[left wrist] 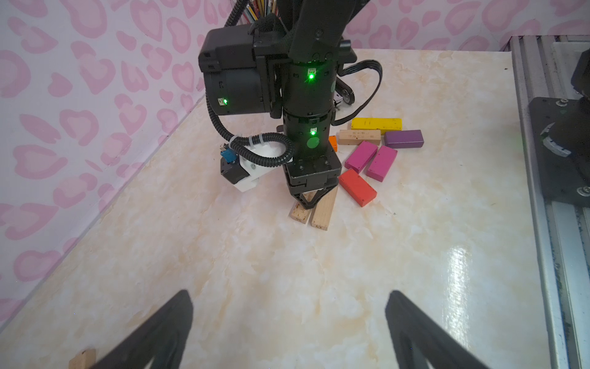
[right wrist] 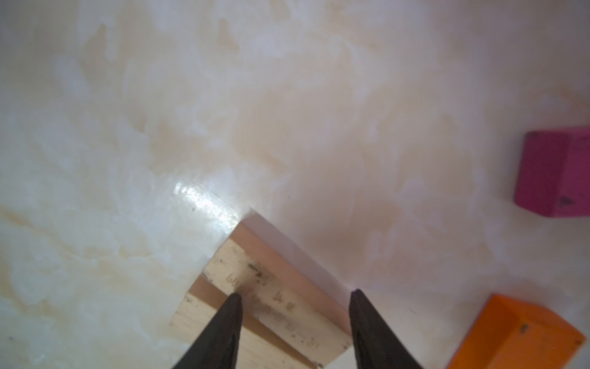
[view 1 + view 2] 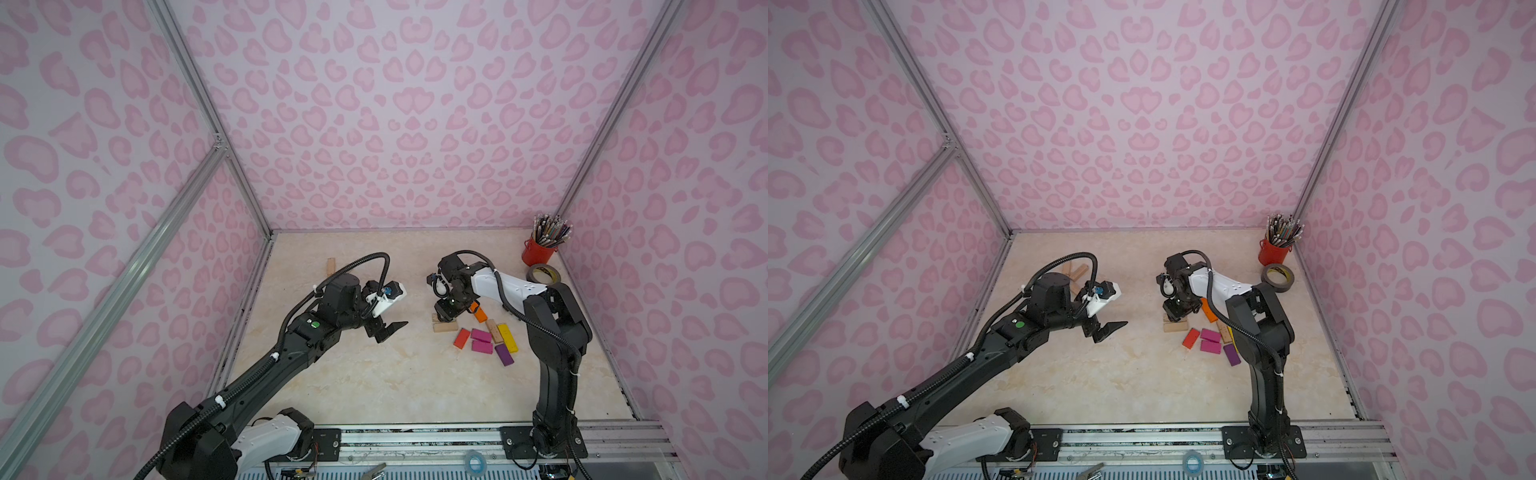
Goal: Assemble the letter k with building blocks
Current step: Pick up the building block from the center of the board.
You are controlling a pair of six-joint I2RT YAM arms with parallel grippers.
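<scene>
R gripper (image 2: pixel 296 294) is down at the marble-look tabletop (image 3: pixel 374 374), jaws part-closed astride a plain light-wood rectangular block w/ dark print on its top face (image 2: pixel 271 287). One tip sits at the seam w/ a second plain wooden block (image 2: pixel 191 316) that touches it, the other tip at the outer long edge. Prob. reason: it spans the bar's narrow width for a short, square hold, to lift it out as a stroke of the k. Whether the pads actually clamp the wood can't be told, since contact is blurred in the wrist view & under the arm from above. Unclear too if the second bar lies beside or partly under the first.

L gripper (image 1: pixel 289 292) hangs over bare table, jaws wide apart, nothing btwn them, prob. kept clear of the R arm.

The other building blocks lie loose just beside the R gripper:
- red-orange flat block (image 3: pixel 461 338)
- two magenta blocks (image 3: pixel 481 335)
- purple block (image 3: pixel 504 354)
- yellow bar (image 3: pixel 508 337)
- dotted plain bar (image 3: pixel 494 330)

A k-like shape shows in the plain bars at the back left.

Orange block (image 3: pixel 480 313) is mostly behind the R wrist. Plain wooden bars at the back (image 3: pixel 1079 272) are partly behind the L arm, so their count is unclear
</scene>
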